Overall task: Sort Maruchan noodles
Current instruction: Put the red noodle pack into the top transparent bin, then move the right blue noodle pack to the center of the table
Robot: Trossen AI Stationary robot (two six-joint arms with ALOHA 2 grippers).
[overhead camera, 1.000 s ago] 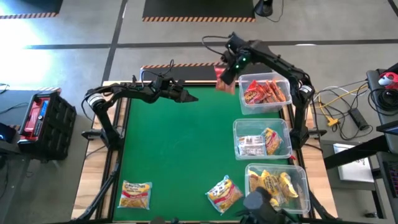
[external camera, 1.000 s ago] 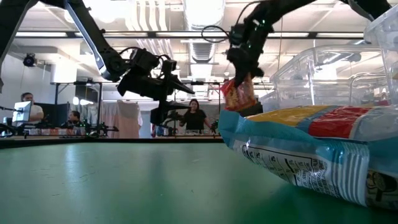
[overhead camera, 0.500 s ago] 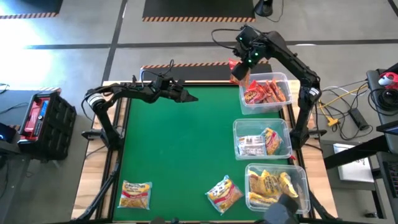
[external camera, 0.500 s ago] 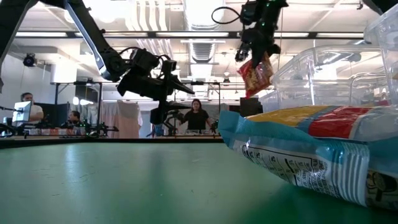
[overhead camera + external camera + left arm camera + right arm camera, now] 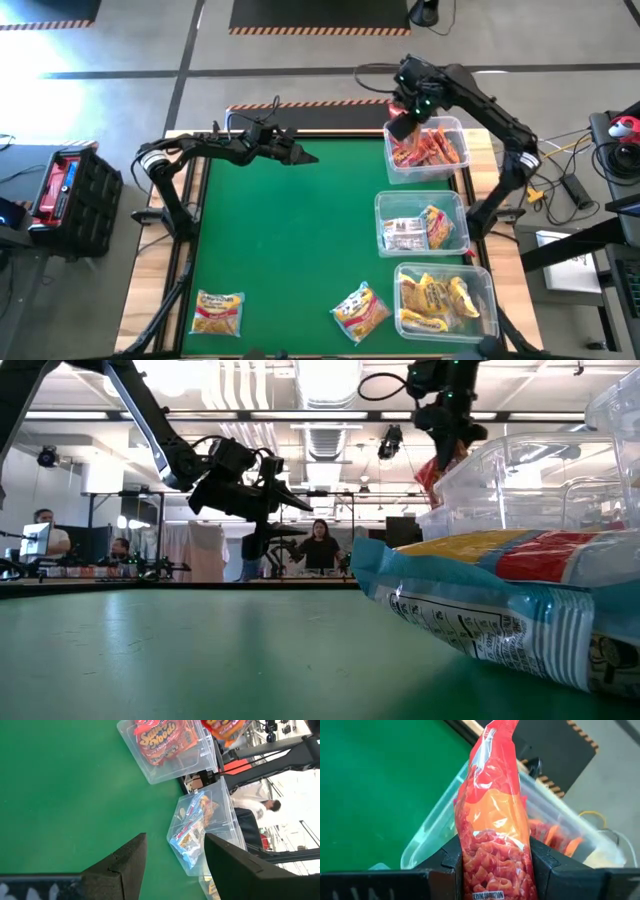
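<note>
My right gripper (image 5: pixel 408 118) is shut on a red Maruchan packet (image 5: pixel 492 830) above the far left corner of the far clear bin (image 5: pixel 430 176), which holds more red packets. In the low view the packet (image 5: pixel 430 468) shows partly behind the bin wall. My left gripper (image 5: pixel 305 157) hovers open over the table's far left part, touching nothing. Two loose packets lie flat near the table's near edge, a yellow-orange one (image 5: pixel 218 312) and a yellow one with blue and white (image 5: pixel 360 310). My right gripper pinches the red packet between its two fingers (image 5: pixel 447 865), one on each side edge near its upper end (image 5: pixel 492 880). The fingers come from above, pointing down. The packet hangs below them, lifted clear, its free end (image 5: pixel 500 730) over the bin's rim.
Along the table's right side stand the middle bin (image 5: pixel 420 196), holding blue-white and yellow packets, and the near bin (image 5: pixel 440 266), holding yellow packets. The green mat (image 5: pixel 280 230) between the arms is bare. People sit and stand in the room behind the table's far edge.
My right gripper has carried the red packet up and toward the table's right edge, from beside the far bin's left wall to above its far left corner. The packet still hangs from the shut fingers.
</note>
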